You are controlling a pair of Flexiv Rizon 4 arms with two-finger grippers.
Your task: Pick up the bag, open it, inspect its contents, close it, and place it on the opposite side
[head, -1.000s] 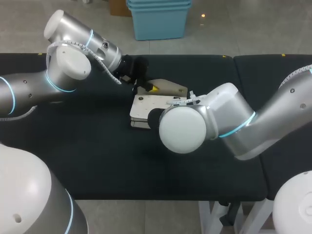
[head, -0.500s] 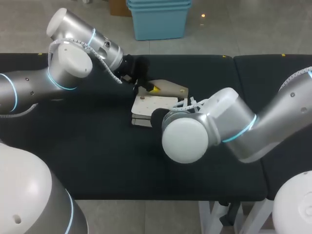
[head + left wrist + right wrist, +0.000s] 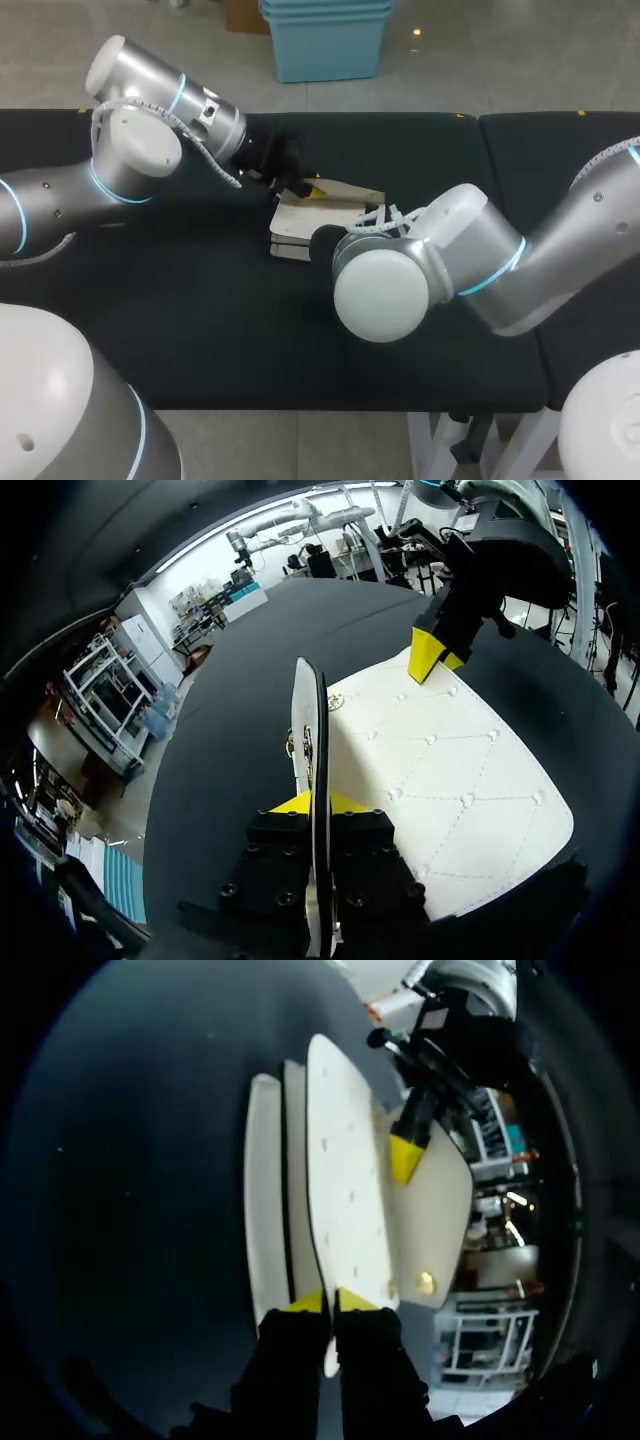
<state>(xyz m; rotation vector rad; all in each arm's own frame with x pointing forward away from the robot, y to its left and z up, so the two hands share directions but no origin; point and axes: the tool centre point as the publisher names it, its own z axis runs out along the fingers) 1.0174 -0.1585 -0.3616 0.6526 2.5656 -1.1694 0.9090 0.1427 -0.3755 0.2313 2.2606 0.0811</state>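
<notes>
Two pinches hold the bag [image 3: 440,770]: the left gripper [image 3: 312,802] nips its flap [image 3: 305,710], the right gripper [image 3: 328,1305] a panel [image 3: 345,1190] edge. Overhead, the right arm [image 3: 420,260] covers its gripper.

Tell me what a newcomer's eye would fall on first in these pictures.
The white quilted bag stands out first, lying near the middle of the black table between the two arms. Next comes the yellow-tipped left gripper, shut on a thin panel of the bag seen edge-on. The right gripper pinches another of its white panels the same way.
</notes>
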